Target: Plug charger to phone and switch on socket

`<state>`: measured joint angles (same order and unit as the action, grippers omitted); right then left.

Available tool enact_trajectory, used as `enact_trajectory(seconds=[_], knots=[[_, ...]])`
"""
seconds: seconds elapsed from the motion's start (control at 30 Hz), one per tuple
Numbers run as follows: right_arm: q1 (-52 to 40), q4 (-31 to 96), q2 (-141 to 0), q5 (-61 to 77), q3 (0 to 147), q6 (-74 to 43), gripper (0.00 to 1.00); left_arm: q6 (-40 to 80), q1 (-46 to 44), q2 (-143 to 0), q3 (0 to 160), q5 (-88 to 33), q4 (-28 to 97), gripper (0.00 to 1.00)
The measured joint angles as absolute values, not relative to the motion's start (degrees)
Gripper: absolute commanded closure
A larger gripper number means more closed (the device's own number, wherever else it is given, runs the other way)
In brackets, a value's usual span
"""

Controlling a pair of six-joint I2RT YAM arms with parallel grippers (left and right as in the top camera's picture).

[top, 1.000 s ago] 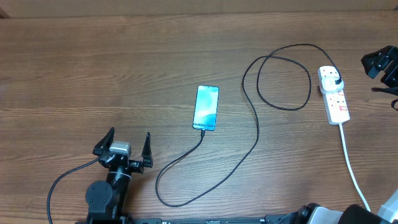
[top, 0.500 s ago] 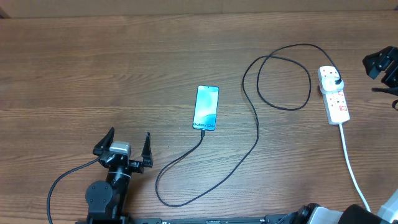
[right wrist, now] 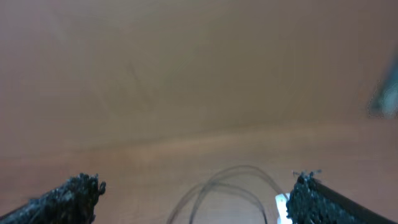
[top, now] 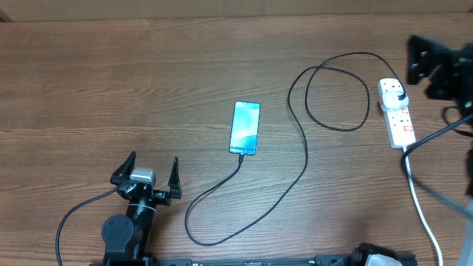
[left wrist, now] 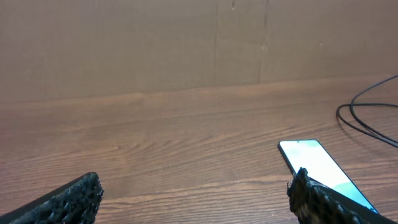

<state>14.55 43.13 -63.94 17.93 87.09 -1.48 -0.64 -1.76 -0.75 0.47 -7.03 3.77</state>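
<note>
Left tool [top: 154,157] and right tool [right wrist: 193,190] are both gaping empty. The right, hovering near the white plastic power strip [top: 401,123], is well above the thin black cable [top: 305,159] plugged into the cyan-screened slim smartphone [top: 245,125] lying at the table's [top: 111,74] centre.

Quick count: one phone [top: 245,128], one charger [top: 305,151], one socket [top: 397,112] (white strip), and two tools, left tool [top: 154,159] and right tool [right wrist: 196,186].
</note>
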Motion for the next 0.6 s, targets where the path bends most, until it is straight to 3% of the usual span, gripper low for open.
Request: enact_trajectory(seconds=[0.6], knots=[[2.5, -20.0, -36.9, 17.3, 22.9, -1.4, 0.0, -0.6, -1.8, -0.7, 0.5, -7.0, 3.7, 0.01]])
